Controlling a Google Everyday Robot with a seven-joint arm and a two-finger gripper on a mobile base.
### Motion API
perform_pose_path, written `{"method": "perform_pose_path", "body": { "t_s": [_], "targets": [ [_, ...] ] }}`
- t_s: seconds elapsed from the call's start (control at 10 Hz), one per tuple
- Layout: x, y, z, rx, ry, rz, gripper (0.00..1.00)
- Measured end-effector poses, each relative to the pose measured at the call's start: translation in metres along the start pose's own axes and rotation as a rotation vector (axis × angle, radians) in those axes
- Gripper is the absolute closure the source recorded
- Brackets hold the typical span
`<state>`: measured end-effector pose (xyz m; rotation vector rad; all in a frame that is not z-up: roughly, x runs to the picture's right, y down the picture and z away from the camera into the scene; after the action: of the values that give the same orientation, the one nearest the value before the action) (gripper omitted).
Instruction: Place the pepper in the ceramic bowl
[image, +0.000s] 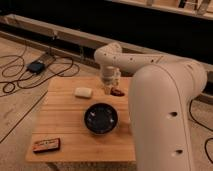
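My gripper (112, 88) hangs from the white arm over the far side of the wooden table (60, 117). It is shut on the pepper (118, 92), a small red-orange piece sticking out at its lower right tip. The ceramic bowl (101, 118), round and glossy black, sits on the table nearer the camera, a little below and left of the gripper. The pepper is beyond the bowl's far rim, not over its middle.
A pale rectangular block (83, 92) lies left of the gripper. An orange-and-black packet (46, 145) rests at the table's near left corner. The bulky white arm (162, 115) covers the table's right side. Cables and a small box (36, 66) lie on the floor at left.
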<state>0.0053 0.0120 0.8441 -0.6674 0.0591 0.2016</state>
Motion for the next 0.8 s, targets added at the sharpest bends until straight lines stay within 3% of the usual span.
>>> {"method": "perform_pose_path", "body": {
  "t_s": [0.2,0.4,0.8],
  "targets": [
    [-0.045,0.026,0.004,-0.048,-0.036,-0.078,1.0],
    [-0.067,0.045,0.014,-0.097,-0.055,-0.117,1.0],
    [-0.064,0.064,0.027,-0.171,-0.072,-0.093,1.0]
  ]
}}
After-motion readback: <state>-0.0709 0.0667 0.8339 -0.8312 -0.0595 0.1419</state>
